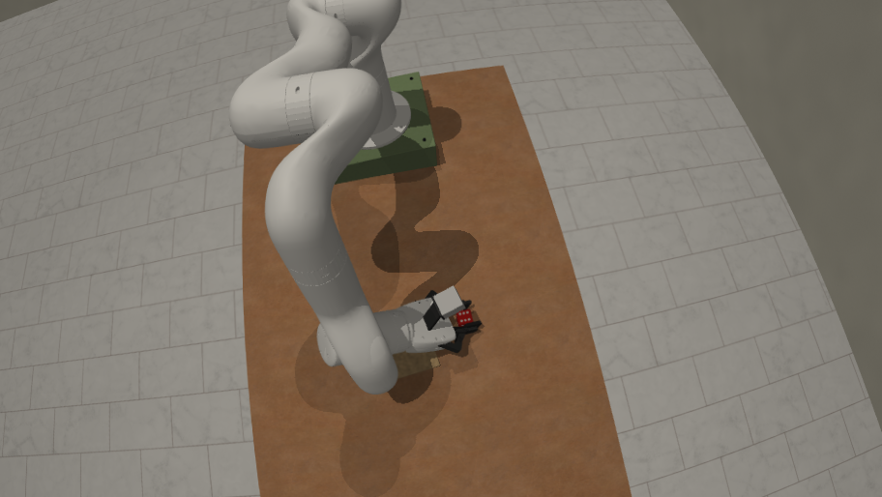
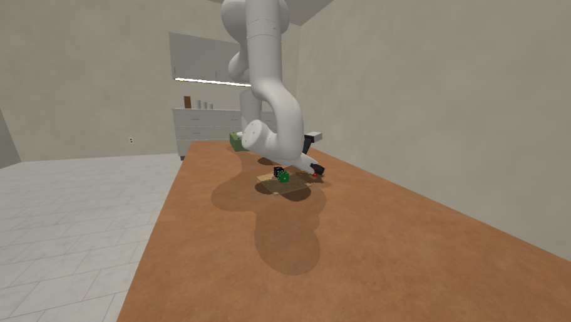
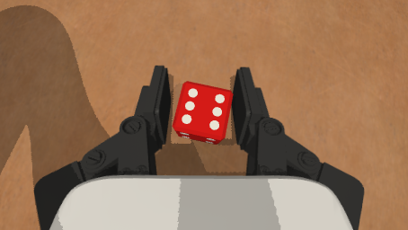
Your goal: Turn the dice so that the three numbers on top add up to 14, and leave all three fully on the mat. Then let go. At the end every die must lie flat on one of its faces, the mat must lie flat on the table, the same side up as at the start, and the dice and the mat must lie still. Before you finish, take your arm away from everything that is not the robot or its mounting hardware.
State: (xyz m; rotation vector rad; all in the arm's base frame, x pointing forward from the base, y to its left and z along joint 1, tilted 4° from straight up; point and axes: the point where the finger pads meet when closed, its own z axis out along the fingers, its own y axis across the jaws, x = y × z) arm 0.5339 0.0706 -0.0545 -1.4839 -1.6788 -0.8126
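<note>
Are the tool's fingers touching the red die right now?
Apart. The wrist view shows brown table on both sides between the red die and the tool's fingers.

We see red die (image 3: 202,112) smooth, glossy plastic look; fingers matt black; table (image 3: 314,54) matt, finely mottled brown; arm (image 1: 308,203) smooth satin off-white; mat (image 2: 280,188) flat, tan, card-like.

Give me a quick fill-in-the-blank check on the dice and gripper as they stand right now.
The red die faces the wrist camera with ___ white pips.
The gripper is ___, with gaps on both sides of the die.
On the mat, the black die sits beside the ___ die.

Missing words: six; open; green
</note>
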